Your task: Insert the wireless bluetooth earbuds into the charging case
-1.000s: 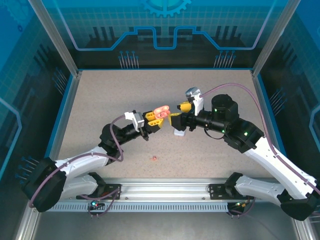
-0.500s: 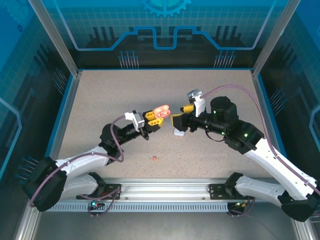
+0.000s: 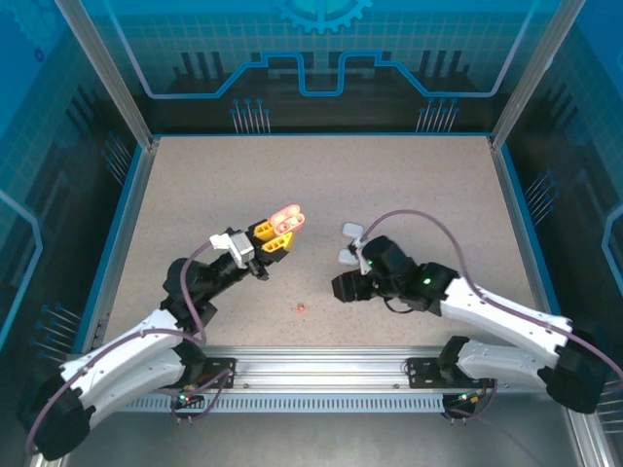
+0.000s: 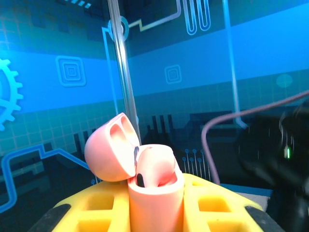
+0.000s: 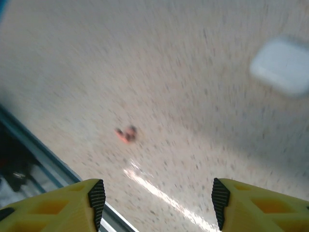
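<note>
Lying on the speckled beige tabletop [image 3: 419,185] was a tiny pinkish-red earbud [image 3: 300,307]. The right gripper [image 5: 154,195] hung near it, fingers apart and empty, while the left gripper [image 3: 273,237] clamped a pink, rounded plastic charging case [image 4: 154,188], lid flipped open and held above the table.

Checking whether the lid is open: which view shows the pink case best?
Left wrist: the pink case sits close up, lid flipped open, clamped in the left gripper. Top external shows the case small, from above.
</note>
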`<state>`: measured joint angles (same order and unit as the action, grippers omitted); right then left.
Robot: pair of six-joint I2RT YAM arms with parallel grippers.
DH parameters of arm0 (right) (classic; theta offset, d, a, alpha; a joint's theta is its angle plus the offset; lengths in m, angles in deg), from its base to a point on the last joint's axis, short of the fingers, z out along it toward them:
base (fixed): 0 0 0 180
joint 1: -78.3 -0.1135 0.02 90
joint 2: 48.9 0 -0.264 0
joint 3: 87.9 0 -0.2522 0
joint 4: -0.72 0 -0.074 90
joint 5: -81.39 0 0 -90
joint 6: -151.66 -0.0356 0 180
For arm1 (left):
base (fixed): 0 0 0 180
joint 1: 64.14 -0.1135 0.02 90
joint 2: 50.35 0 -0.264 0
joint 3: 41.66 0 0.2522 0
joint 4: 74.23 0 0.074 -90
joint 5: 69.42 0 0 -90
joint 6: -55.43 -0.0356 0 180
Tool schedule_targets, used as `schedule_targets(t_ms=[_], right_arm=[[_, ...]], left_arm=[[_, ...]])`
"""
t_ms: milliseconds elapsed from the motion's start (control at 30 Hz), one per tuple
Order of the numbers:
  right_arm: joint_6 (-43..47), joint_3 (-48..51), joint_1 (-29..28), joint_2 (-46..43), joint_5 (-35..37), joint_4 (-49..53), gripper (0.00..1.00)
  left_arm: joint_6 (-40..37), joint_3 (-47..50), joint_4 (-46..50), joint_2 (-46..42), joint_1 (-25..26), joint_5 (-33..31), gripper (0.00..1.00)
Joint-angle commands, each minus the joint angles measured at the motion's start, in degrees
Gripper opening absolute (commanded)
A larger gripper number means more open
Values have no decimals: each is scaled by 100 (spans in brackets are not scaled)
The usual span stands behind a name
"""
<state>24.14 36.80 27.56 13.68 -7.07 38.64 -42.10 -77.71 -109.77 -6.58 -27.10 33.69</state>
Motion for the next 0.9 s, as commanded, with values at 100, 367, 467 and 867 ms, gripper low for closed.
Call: schedule_targets(t_ms=[100,367,467,867], right_arm=[[-216,-437,-594,1275,582,-362,64],[-256,-1718,-927,3065,429,-73,59],[-416,-1951,-954,3405,326,113,58],[-279,-2920,-1152,4474,619,849,61]], left_arm=[[-231,67,800,-693,49,-310,0],[-136,-1,958,-813,49,-313,0],[-128,-11,957,-783,43,-313,0],[-117,-16,918,-689,49,-287,0]])
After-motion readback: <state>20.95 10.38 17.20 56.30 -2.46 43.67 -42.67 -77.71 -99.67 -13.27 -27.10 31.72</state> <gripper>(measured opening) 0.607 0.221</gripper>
